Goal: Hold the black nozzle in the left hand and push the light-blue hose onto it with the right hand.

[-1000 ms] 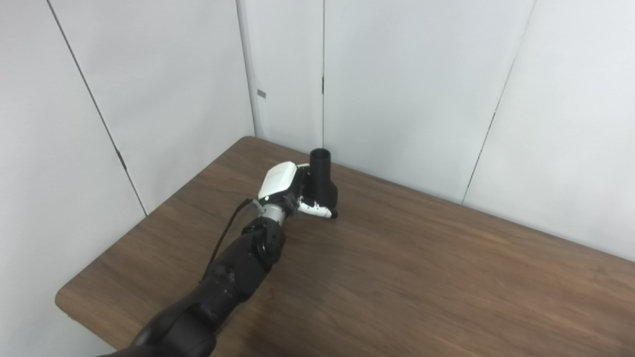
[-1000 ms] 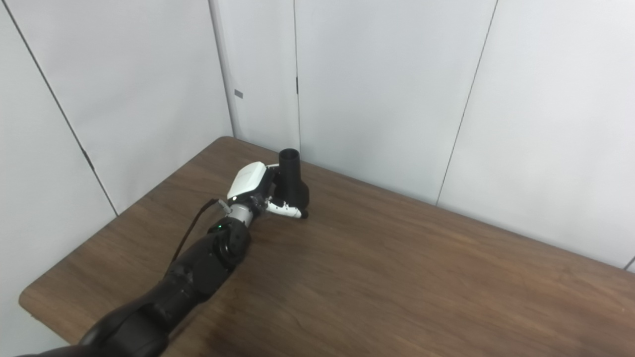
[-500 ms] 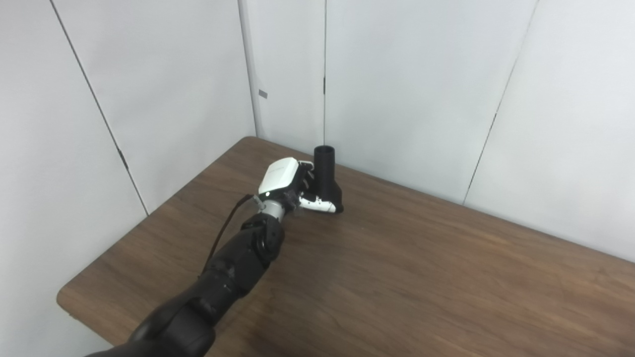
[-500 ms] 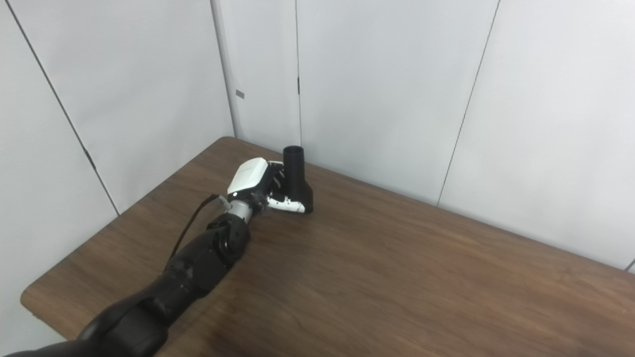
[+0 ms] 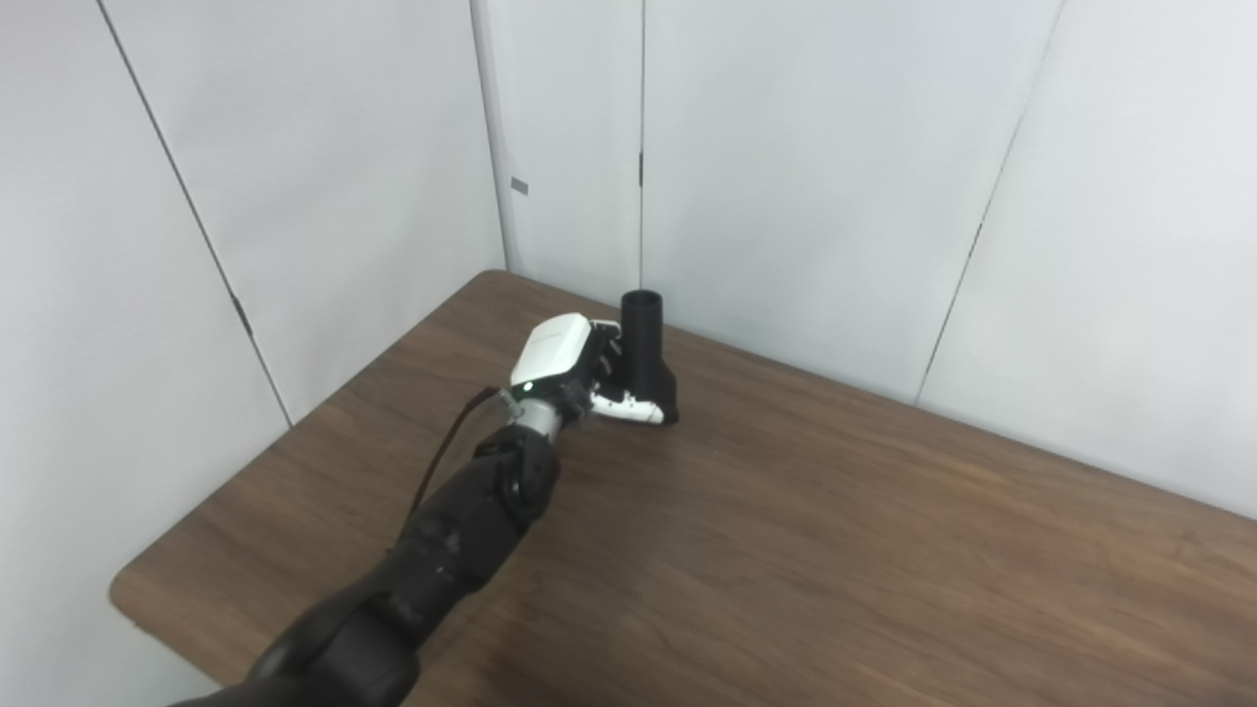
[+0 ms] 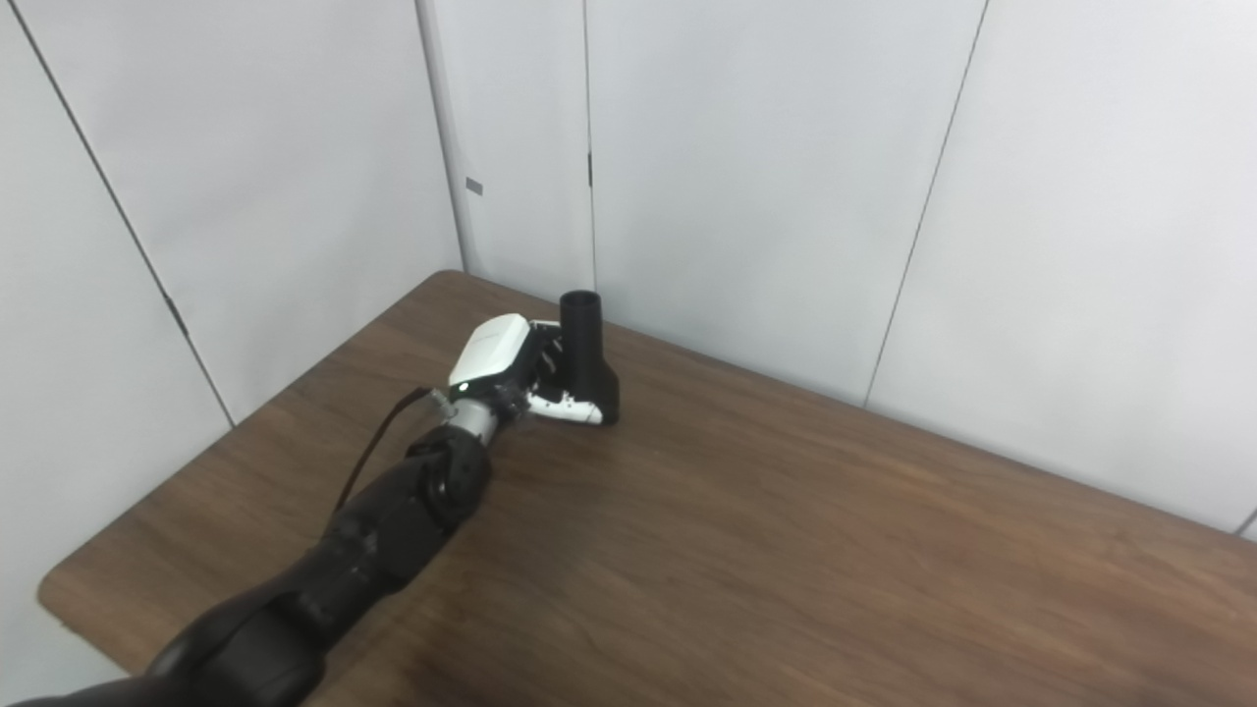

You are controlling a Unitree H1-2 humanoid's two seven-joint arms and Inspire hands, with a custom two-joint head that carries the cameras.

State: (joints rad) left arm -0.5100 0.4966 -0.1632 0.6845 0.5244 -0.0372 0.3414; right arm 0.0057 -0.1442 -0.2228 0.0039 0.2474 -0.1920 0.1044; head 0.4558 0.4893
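The black nozzle (image 5: 644, 339) stands upright on the brown table (image 5: 835, 550) near its far left corner, open tube end pointing up. My left hand (image 5: 574, 371) reaches it from the left. Its white thumb lies across the front of the nozzle's wide base and its fingers press the left side and back, so the hand is shut on the nozzle. The same grip shows in the right eye view, with the nozzle (image 6: 581, 339) just right of the hand (image 6: 506, 361). No light-blue hose is visible in either view. My right hand is out of view.
White wall panels (image 5: 805, 177) rise just behind the nozzle along the table's far edge and left side. The table's rounded front-left corner (image 5: 128, 589) is near my left forearm. Bare wood stretches to the right.
One second ago the nozzle stood roughly upright in my hand with its base turned. It now stands straight and slightly further right. Little has moved in the last half second.
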